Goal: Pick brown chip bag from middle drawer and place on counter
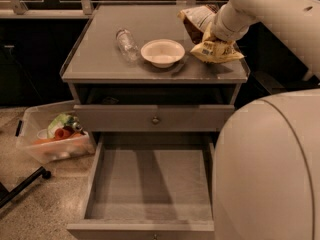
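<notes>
Two-finger gripper [216,34] on a white arm [270,6], low over the far right of the surface, pressed into the top of the packet. Grip hidden by wrist and packet: clamped or let go, cannot tell.

Crinkly brown chip bag [220,51] with dark brown upper band, pale label panel and yellowish lower edge, directly under and around the gripper. Lower edge apparently resting on the smooth grey counter [100,59], just right of a shallow white bowl [162,52]. Clear bottle [126,43] lying on its side left of the bowl, apart from it.

Below the surface, a flat grey drawer front with centred silver knob [156,119], shut. Under that, the wide shallow grey middle drawer [150,184], pulled out toward the near side, floor bare. Clear plastic bin [55,139] of coloured items on the floor to the left. Rounded white robot body [270,174] filling the near right.

Stage, as judged: bag out of the drawer and at the counter, so pick and carry done. Left to confirm: full release and a clean upward retreat without dragging the packet or nudging the bowl.
</notes>
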Tool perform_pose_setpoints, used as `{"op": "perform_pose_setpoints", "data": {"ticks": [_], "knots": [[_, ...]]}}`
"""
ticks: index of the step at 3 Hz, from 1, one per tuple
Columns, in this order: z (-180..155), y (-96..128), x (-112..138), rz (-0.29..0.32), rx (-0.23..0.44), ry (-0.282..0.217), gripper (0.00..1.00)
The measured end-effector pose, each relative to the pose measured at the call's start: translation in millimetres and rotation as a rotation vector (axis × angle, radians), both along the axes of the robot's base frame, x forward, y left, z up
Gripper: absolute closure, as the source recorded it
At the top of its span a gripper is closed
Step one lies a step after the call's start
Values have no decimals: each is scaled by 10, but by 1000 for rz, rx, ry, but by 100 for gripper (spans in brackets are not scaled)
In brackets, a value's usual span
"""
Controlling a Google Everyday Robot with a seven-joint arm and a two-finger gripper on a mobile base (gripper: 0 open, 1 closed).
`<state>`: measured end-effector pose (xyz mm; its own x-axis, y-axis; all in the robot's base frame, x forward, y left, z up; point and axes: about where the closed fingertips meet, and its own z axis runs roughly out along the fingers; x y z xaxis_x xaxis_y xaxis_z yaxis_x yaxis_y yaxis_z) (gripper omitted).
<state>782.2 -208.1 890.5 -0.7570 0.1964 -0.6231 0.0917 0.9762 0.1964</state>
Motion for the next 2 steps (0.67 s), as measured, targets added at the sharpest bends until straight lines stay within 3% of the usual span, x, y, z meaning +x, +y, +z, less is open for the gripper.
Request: {"op": "perform_pose_setpoints", "data": {"ticks": [2], "knots": [[-1, 0, 0, 0, 0, 0, 11]]}}
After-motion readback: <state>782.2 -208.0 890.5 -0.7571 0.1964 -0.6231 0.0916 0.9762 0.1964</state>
